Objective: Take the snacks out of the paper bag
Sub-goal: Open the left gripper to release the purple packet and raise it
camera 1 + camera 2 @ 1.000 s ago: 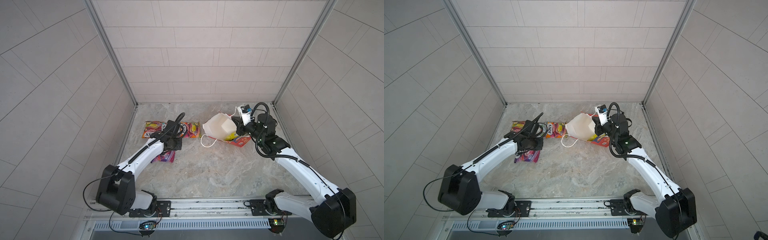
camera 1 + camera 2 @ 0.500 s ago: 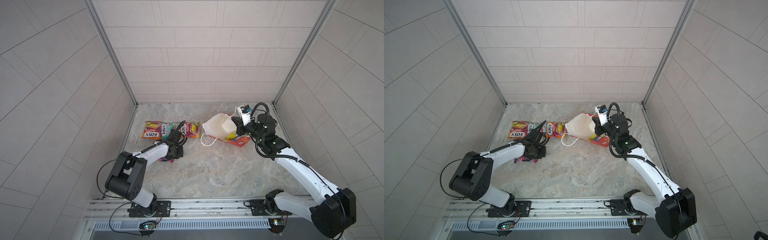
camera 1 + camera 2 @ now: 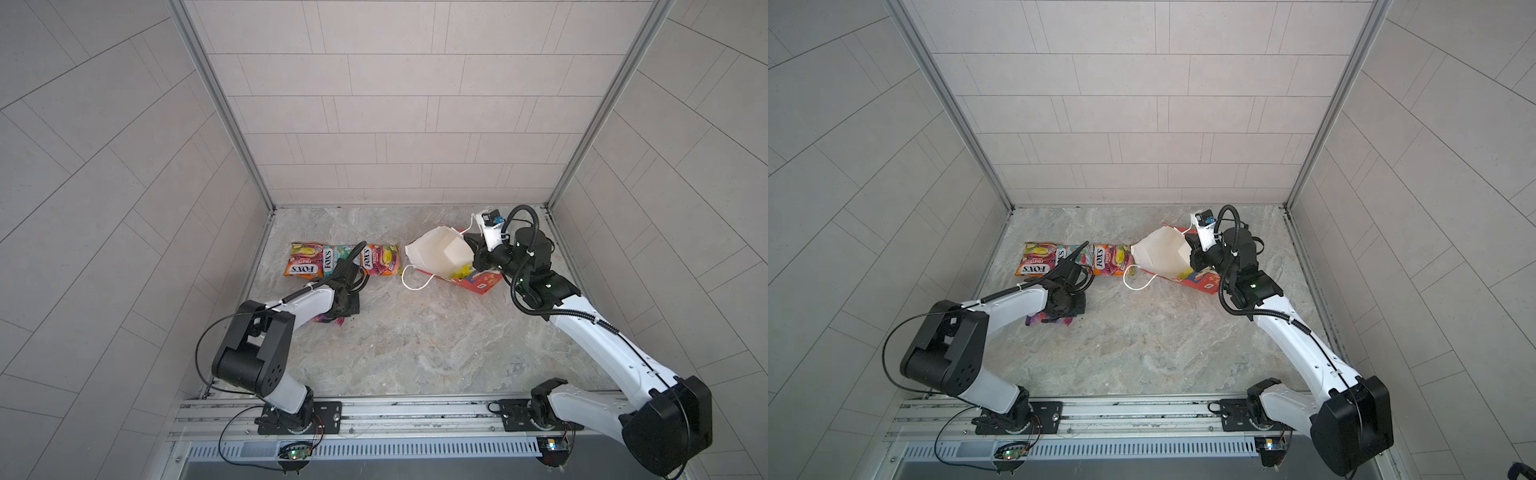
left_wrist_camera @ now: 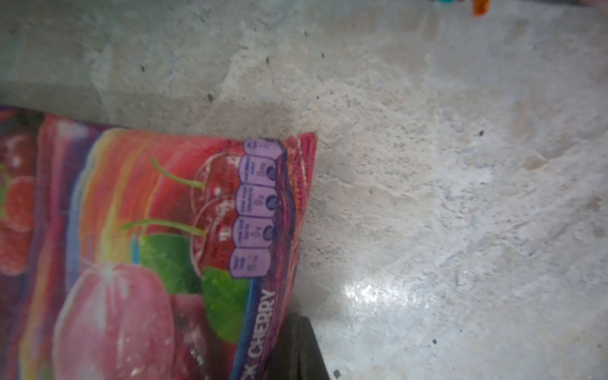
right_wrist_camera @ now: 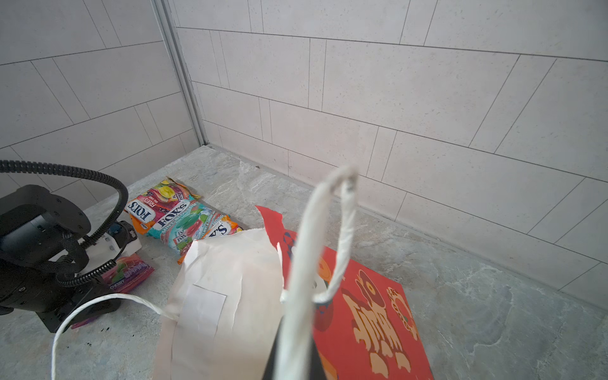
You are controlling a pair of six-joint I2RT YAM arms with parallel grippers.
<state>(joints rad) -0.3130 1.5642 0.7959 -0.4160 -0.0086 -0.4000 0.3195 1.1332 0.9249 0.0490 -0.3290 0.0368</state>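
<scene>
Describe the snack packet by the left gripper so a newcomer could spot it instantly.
Find the row of FOX'S packets at the back left of the marble table. Nearer the robot, apart from that row, the cherry packet lies partly under the left gripper. It alone is purple, printed with red cherries and CHERRY.

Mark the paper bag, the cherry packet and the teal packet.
paper bag (image 5: 362, 312): right wrist view, red printed outer face.
cherry packet (image 4: 148, 246): left wrist view, middle of its printed front.
teal packet (image 5: 184, 220): right wrist view, on its lettered front.
</scene>
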